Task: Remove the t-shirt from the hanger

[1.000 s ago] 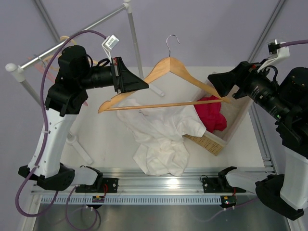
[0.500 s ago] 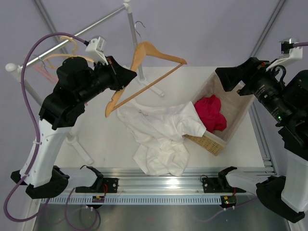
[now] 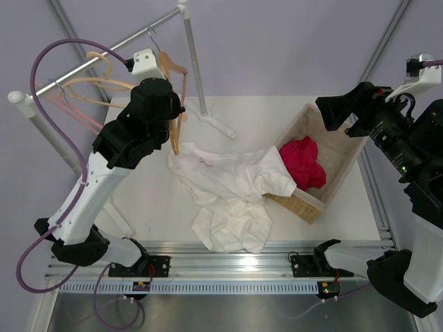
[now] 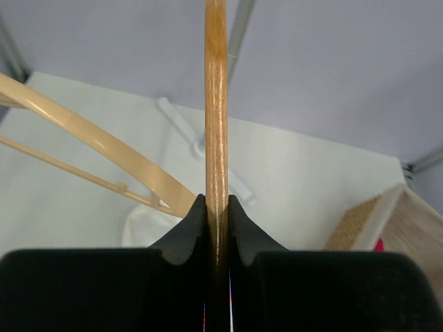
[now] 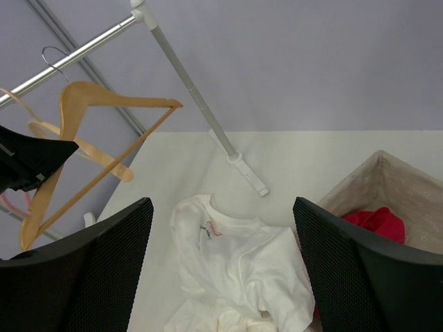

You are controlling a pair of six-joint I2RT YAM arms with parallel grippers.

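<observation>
A: Overhead?
B: T-shirt (image 3: 228, 200) heaped on the table (image 3: 152, 200), off the hanger (image 3: 177, 135) — I hold that up by the rail (image 3: 41, 83), likely to rehang it.
A: Left wrist?
B: Left gripper (image 4: 217, 207) pinching its sloping side.
A: Right wrist?
B: Right gripper (image 5: 221, 207) spread, empty.

The t-shirt (image 3: 228, 194) lies crumpled against the left side of the basket (image 3: 304, 207), off the hanger (image 3: 174, 138), which the left arm (image 3: 131, 138) holds well left of it.
</observation>
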